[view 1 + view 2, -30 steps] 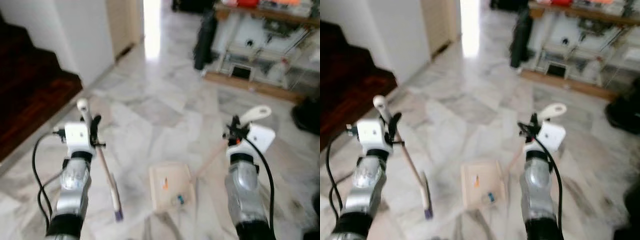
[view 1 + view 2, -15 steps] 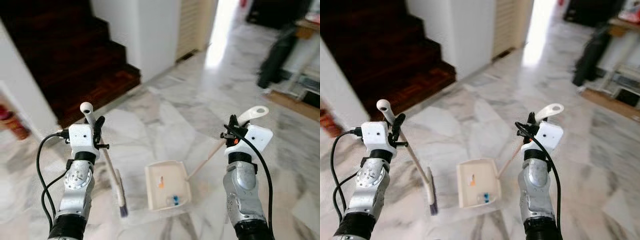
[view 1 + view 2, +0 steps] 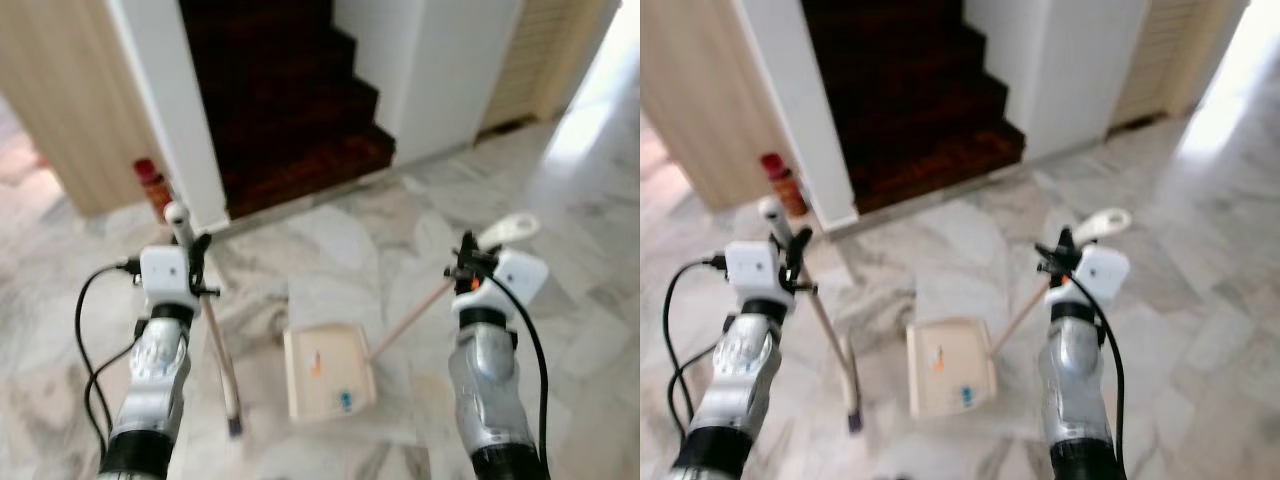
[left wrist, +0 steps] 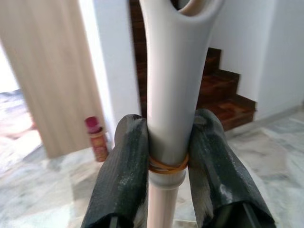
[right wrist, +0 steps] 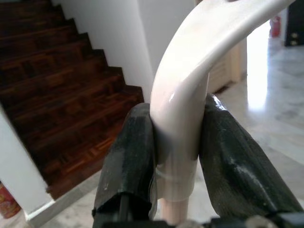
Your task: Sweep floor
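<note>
My left gripper (image 3: pixel 188 252) is shut on the white handle of a broom (image 3: pixel 213 340); its wooden stick slants down to the brush head (image 3: pixel 233 425) near the marble floor. My right gripper (image 3: pixel 468 262) is shut on the curved white handle of a dustpan (image 3: pixel 328 371). The cream pan hangs low between my arms, with small orange and blue bits lying in it. In the left wrist view the fingers (image 4: pixel 123 175) clamp the broom handle (image 4: pixel 171 90). In the right wrist view the fingers (image 5: pixel 130 161) clamp the dustpan handle (image 5: pixel 190 114).
A dark wooden staircase (image 3: pixel 290 110) rises straight ahead between white walls. A red-capped bottle (image 3: pixel 152 188) stands on the floor by the white wall end (image 3: pixel 170 110). A wood-panelled wall (image 3: pixel 60 100) is at the left. Open marble floor (image 3: pixel 560 200) stretches to the right.
The whole view has swung to the left: the staircase now sits straight ahead and the shelves at the right have left the picture. Both grippers hold broom and dustpan as before.
</note>
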You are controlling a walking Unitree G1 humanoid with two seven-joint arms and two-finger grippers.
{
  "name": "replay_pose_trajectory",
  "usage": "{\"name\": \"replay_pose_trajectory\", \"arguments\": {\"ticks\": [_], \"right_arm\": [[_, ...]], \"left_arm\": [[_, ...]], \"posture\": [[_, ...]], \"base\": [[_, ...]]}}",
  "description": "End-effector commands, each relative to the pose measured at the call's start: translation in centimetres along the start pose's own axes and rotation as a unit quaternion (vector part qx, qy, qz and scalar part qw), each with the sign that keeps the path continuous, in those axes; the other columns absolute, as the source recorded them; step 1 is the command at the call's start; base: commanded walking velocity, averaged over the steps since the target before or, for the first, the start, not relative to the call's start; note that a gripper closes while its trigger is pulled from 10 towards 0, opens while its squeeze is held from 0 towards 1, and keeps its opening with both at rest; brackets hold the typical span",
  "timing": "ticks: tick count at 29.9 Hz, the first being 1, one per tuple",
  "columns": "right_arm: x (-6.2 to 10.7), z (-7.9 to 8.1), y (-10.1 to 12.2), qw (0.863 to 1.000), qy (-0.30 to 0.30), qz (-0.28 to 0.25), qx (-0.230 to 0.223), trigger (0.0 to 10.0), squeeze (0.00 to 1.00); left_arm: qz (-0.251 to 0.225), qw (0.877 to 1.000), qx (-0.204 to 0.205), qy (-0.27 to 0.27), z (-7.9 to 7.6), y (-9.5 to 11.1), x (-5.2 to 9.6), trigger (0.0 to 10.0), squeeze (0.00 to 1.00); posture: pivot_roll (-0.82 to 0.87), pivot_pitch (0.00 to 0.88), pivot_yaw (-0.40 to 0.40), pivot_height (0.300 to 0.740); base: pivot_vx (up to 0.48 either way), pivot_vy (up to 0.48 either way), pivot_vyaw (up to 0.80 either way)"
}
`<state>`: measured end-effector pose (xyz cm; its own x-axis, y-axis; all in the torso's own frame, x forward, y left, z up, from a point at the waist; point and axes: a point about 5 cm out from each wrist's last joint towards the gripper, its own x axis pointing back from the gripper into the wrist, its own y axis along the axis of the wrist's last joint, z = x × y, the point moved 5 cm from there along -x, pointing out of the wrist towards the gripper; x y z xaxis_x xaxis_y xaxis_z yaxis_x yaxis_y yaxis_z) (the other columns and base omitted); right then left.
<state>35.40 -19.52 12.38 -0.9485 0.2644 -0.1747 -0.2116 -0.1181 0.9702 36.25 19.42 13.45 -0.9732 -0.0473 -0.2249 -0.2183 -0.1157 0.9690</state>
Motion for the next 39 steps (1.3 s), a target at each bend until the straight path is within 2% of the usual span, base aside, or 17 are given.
{"name": "replay_pose_trajectory", "arguments": {"ticks": [1,11,31,39], "right_arm": [[-0.62,0.73,1.69,0.999,0.010,-0.032,-0.005,10.0,0.00],[-0.82,0.62,1.96,0.999,0.008,-0.034,-0.003,10.0,0.00],[-0.89,0.79,1.77,1.000,0.004,-0.027,-0.009,10.0,0.00],[-0.93,0.71,1.69,1.000,0.002,-0.025,-0.010,10.0,0.00]], "left_arm": [[-0.025,1.000,-0.007,0.008,0.52,1.22,-0.34,10.0,0.00],[-0.023,1.000,-0.007,0.011,0.56,1.23,-0.40,10.0,0.00],[-0.015,1.000,-0.001,0.014,1.13,1.11,-0.71,10.0,0.00],[-0.014,1.000,0.000,0.011,1.05,1.09,-0.78,10.0,0.00]], "posture": [[-0.03,0.014,-0.029,0.740],[-0.04,0.029,-0.029,0.740],[-0.08,0.047,-0.010,0.740],[-0.08,0.045,-0.006,0.740]], "base": [[0.000,0.000,0.80],[0.000,0.000,0.80],[0.000,0.000,0.00],[0.000,0.262,0.00]]}}
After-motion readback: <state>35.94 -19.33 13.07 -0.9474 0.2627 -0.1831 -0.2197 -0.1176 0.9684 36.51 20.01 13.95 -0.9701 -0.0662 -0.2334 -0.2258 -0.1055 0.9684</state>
